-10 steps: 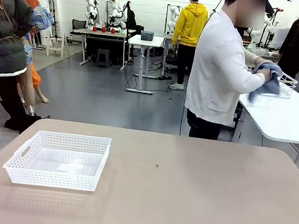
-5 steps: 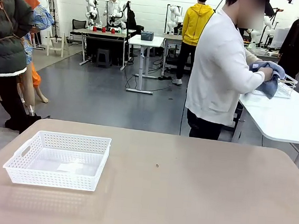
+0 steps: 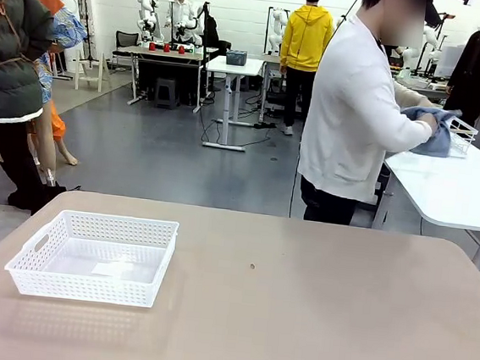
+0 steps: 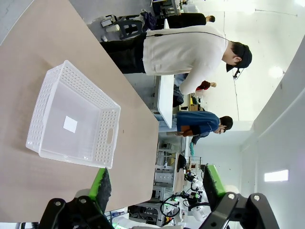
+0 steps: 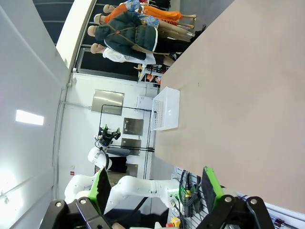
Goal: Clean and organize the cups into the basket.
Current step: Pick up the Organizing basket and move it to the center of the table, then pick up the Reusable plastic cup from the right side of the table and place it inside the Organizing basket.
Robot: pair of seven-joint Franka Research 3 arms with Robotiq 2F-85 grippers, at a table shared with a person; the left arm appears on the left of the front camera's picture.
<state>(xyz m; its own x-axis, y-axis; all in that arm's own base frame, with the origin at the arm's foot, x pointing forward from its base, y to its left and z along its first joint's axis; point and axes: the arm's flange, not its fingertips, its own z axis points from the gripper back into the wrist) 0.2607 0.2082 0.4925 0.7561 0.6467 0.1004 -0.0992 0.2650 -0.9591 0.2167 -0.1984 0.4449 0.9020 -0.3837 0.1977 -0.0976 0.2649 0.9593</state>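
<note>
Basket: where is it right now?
Front view: the basket sits empty on the tan table, on the robot's left near the left edge; the person stands past the far edge.

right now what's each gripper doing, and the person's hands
left gripper: open, holding nothing
right gripper: open, holding nothing
person's hands: gripping a blue cloth; whether it wraps anything cannot be told

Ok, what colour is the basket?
The basket is white, lattice-sided; left wrist view shows it best.
</note>
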